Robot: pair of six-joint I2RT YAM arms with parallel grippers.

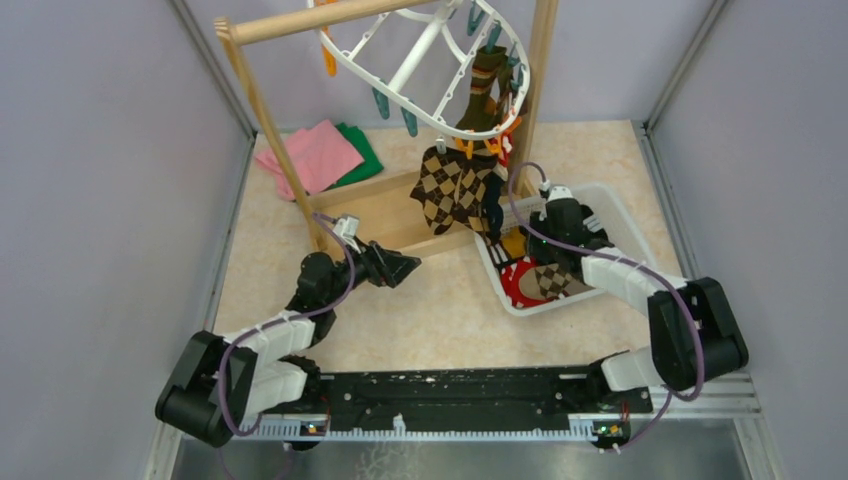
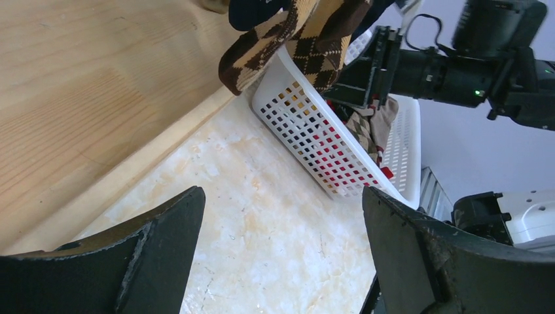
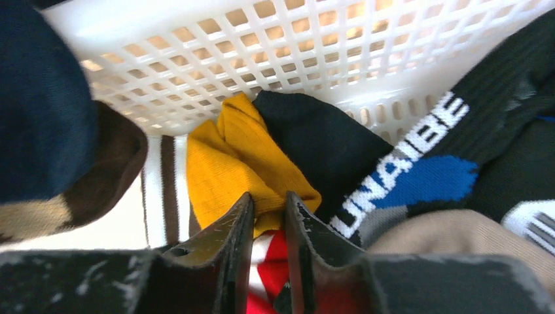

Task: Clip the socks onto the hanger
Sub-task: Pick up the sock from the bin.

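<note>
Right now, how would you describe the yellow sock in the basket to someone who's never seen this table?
Find the white perforated basket on the right side of the table. Inside, against its wall, the mustard-yellow sock lies between a brown-and-white striped sock and a black one, its edge between the fingers of the right gripper. It is the only plain yellow piece there.
</note>
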